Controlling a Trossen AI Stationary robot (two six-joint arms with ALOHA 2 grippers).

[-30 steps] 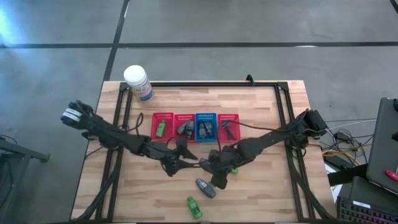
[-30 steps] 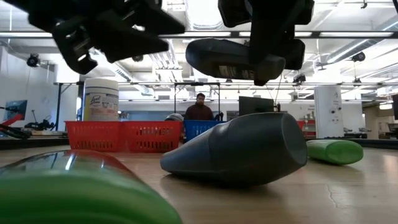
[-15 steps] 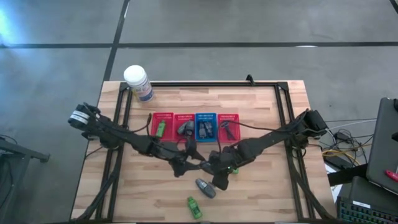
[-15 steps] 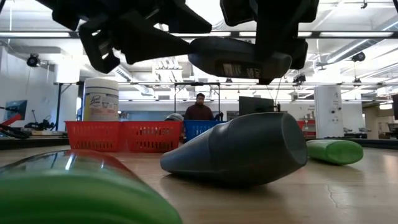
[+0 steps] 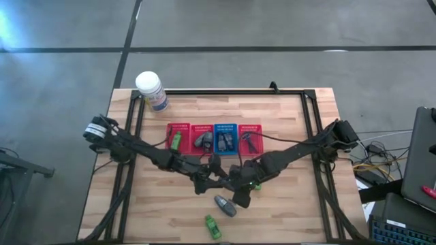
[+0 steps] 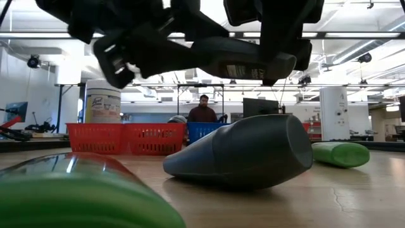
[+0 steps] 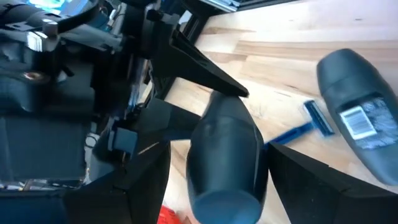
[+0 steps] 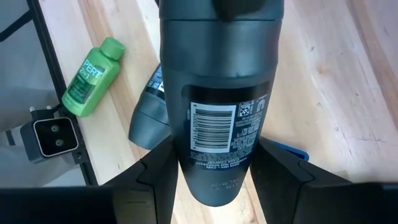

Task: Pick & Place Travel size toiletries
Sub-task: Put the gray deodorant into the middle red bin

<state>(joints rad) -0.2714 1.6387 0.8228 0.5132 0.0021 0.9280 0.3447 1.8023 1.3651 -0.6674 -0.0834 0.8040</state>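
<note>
Held tube: a dark tube (image 8: 219, 106) hangs in the air above the table's middle, clear of the wood; in the low view its long axis runs level across the picture (image 6: 243, 58), barcode label facing the camera.
Right gripper: the right gripper (image 5: 238, 190) is clamped on the dark tube, one finger (image 8: 155, 177) on each side of its body; in the right wrist view the tube's long axis runs straight out from the wrist.
Left gripper: the left gripper (image 5: 212, 178) is at the same tube from the other side, its fingers (image 7: 143, 171) spread wide with the tube's rounded end between them (image 7: 227, 155); I cannot tell whether they touch it.
Grey tube: a grey tube (image 6: 243, 151) lies on its side on the table near the front, just below the grippers; in the low view its narrow end points left and its wide end right. In the high view it lies aslant (image 5: 225, 205).
Green bottle, front: a green bottle (image 5: 212, 226) lies flat near the front edge, close to the grey tube, its long axis aslant.
Green bottle, right: a second green bottle (image 6: 340, 154) lies on its side beyond the grey tube.
Razor: a blue razor (image 7: 311, 124) lies flat on the wood beside the grey tube.
Baskets: a row of red and blue baskets (image 5: 214, 138) sits mid-table behind the grippers, with small items in them.
Jar: a white-lidded jar (image 5: 150, 90) stands upright at the far left corner.
Person: someone (image 6: 203, 111) is in the room beyond the table.
</note>
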